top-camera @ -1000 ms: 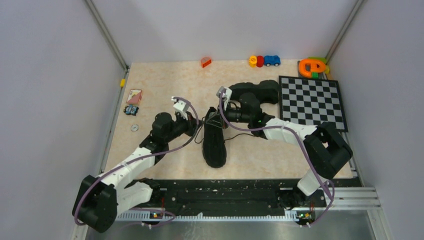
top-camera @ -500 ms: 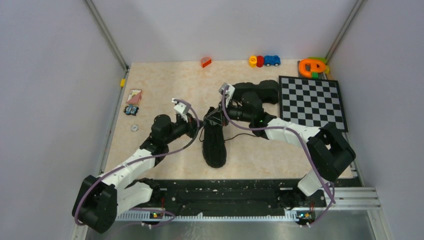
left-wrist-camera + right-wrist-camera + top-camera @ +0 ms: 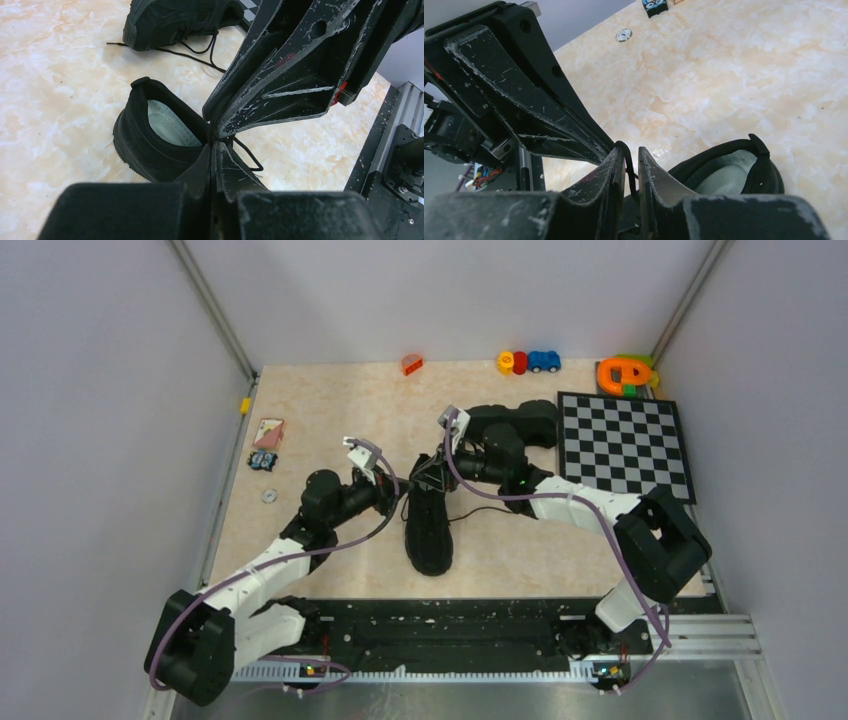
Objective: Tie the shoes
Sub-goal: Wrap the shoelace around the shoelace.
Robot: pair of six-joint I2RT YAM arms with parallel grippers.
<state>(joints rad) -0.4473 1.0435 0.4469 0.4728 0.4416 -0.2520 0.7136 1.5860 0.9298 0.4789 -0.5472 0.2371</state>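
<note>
- Black near shoe (image 3: 428, 532) lies mid-table with its long axis running near-to-far: toe toward the arm bases, heel opening at the far end. The second shoe (image 3: 515, 423) lies beyond it, beside the checkerboard (image 3: 625, 445).
- Both grippers meet tip to tip over the near shoe's laced throat, the left gripper (image 3: 215, 147) on its left side and the right gripper (image 3: 628, 152) on its right. Neither is nearer.
- Left gripper: clenched. It cannot be told whether a lace is pinched.
- Right gripper: fingers slightly parted, with a lace (image 3: 626, 159) running through the gap.
- Arm pose: both arms are extended forward, with wrists turned inward.
</note>
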